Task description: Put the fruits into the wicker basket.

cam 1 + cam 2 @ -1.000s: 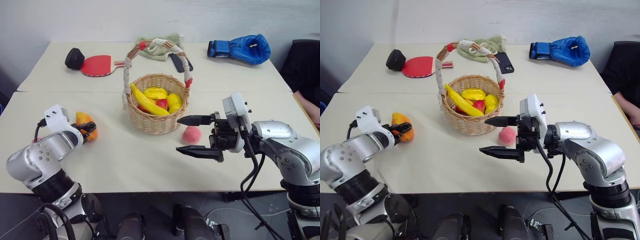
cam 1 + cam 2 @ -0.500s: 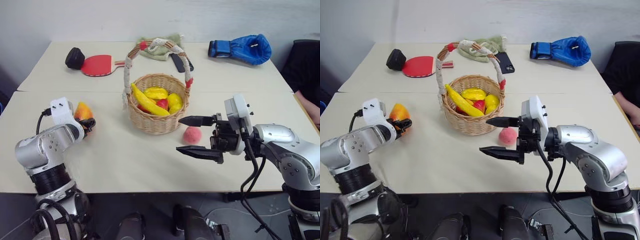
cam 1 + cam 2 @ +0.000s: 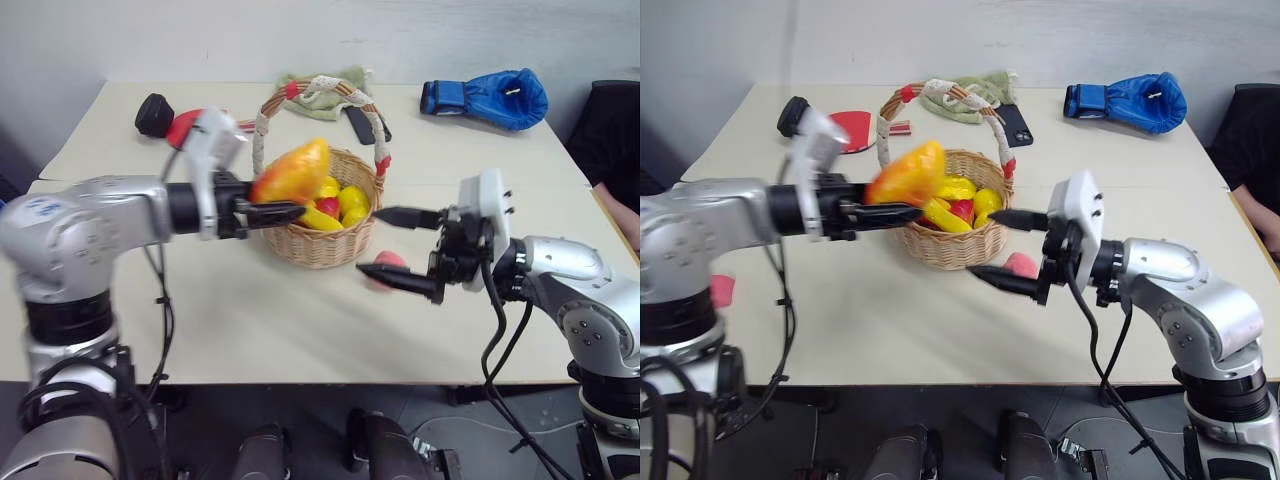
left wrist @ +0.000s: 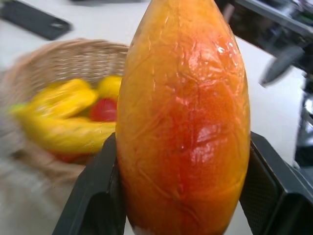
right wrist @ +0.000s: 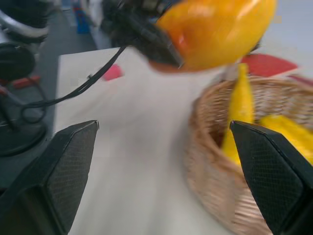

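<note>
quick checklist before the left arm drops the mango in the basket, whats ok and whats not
1. Mango clamped between the left tool's fingers: ok.
2. Mango over the wicker basket's opening: ok, it hangs toward the side nearest the left arm.
3. Arched handle out of the drop path: cannot tell.
4. Room inside among the banana and other fruit: ok, though fairly full.
5. Right tool out of the way: ok, open, beside the basket.
6. Peach waiting on the table: ok, beside the basket, below the right tool's fingers, not gripped.
</note>
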You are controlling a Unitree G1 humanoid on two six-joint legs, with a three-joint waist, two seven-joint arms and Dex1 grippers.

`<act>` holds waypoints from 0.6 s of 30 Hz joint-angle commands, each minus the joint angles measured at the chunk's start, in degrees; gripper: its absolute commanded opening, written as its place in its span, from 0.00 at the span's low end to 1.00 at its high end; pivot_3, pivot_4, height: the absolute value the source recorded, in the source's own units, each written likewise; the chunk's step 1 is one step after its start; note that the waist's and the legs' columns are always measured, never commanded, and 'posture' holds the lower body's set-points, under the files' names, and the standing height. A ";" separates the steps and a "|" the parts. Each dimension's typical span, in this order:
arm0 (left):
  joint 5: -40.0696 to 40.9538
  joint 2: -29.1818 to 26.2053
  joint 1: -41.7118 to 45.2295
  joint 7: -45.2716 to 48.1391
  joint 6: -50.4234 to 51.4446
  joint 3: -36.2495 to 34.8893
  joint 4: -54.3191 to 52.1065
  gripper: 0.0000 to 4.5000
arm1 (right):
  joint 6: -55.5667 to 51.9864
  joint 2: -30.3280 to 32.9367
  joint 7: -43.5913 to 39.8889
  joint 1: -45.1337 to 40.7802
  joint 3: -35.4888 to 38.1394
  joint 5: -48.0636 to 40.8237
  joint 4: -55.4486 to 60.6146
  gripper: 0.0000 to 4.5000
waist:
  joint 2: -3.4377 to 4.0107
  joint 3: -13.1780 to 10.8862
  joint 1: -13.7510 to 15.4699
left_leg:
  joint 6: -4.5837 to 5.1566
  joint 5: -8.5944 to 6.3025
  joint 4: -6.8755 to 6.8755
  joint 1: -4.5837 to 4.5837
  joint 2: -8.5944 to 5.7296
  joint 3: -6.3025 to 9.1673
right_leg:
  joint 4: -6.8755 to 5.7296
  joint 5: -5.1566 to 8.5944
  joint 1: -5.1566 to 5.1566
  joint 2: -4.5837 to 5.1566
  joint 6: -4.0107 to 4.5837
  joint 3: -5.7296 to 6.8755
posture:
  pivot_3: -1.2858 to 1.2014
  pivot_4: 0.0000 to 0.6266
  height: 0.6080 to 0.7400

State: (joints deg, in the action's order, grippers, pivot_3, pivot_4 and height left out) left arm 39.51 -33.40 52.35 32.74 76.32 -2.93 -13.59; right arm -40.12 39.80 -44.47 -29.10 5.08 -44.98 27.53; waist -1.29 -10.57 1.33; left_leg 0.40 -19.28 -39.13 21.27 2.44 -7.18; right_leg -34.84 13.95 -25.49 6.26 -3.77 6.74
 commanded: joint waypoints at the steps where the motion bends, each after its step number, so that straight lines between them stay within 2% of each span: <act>1: -7.59 2.75 5.54 -2.82 -7.63 5.39 9.41 0.55 | 1.39 -0.49 2.50 -0.72 1.80 1.21 1.20 1.00 | 0.00 0.00 -0.01 | -0.01 0.01 0.00 -0.01 -0.04 -0.01 | -0.01 0.00 0.00 -0.04 0.00 0.00 | 0.52 0.24 1.00; 5: -14.49 7.04 10.41 -4.13 -15.82 9.45 21.90 0.55 | 1.40 -0.70 4.39 -0.29 2.31 1.59 1.83 1.00 | 0.00 -0.01 -0.11 | -0.02 0.04 0.00 0.01 -0.18 -0.02 | -0.01 0.00 -0.03 -0.11 0.01 0.00 | 0.52 0.24 1.00; 8: -18.08 8.55 12.12 -2.93 -20.40 11.66 27.42 0.55 | 1.28 -0.69 5.26 0.36 2.60 1.50 2.49 1.00 | 0.00 -0.01 -0.15 | 0.02 0.05 0.00 0.06 -0.17 -0.05 | -0.10 -0.01 -0.03 -0.13 -0.01 0.01 | 0.52 0.24 1.00; 12: -18.67 8.54 11.98 -0.06 -20.52 12.19 27.41 0.83 | 1.16 -0.38 5.98 1.31 2.82 1.34 3.29 1.00 | 0.00 -0.01 -0.06 | 0.07 0.02 0.01 0.19 -0.14 -0.04 | 0.02 -0.02 -0.07 -0.15 -0.04 0.07 | 0.52 0.24 1.00; 14: -16.26 5.84 10.38 2.61 -17.47 10.21 22.57 0.97 | 0.87 -0.37 6.86 1.84 2.88 1.68 3.19 1.00 | 0.01 -0.01 -0.13 | 0.10 0.01 0.01 0.23 -0.14 -0.03 | 0.06 -0.02 -0.08 -0.15 -0.05 0.09 | 0.52 0.24 1.00; 18: -11.68 1.37 6.20 5.77 -13.35 5.34 13.54 0.99 | 0.14 -0.35 8.49 3.74 3.52 1.48 3.84 1.00 | 0.01 -0.01 -0.28 | 0.11 0.00 0.01 0.25 0.13 -0.04 | 0.08 -0.02 -0.09 -0.16 -0.07 0.07 | 0.52 0.24 1.00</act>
State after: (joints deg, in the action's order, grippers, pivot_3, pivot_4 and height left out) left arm 25.31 -30.52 59.34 36.82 61.84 5.92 5.00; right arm -40.12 39.38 -36.79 -25.93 6.49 -43.19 29.06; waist -1.28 -10.58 1.06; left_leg 0.50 -19.29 -39.13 21.52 2.59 -7.21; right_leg -34.76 13.92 -25.59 6.09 -3.85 6.81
